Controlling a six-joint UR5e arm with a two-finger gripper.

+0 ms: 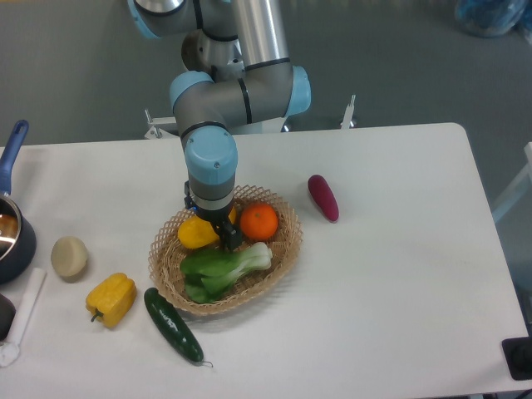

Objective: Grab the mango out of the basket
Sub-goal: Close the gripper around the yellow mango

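The mango lies in the left part of the wicker basket, which sits near the middle of the white bench. The arm reaches straight down over it, and the pincer is lowered at the mango's right end; whether its fingers are open or closed on the fruit cannot be told from this angle. An orange and a bok choy share the basket. Outside it lie a yellow bell pepper, a cucumber, a potato and a purple eggplant.
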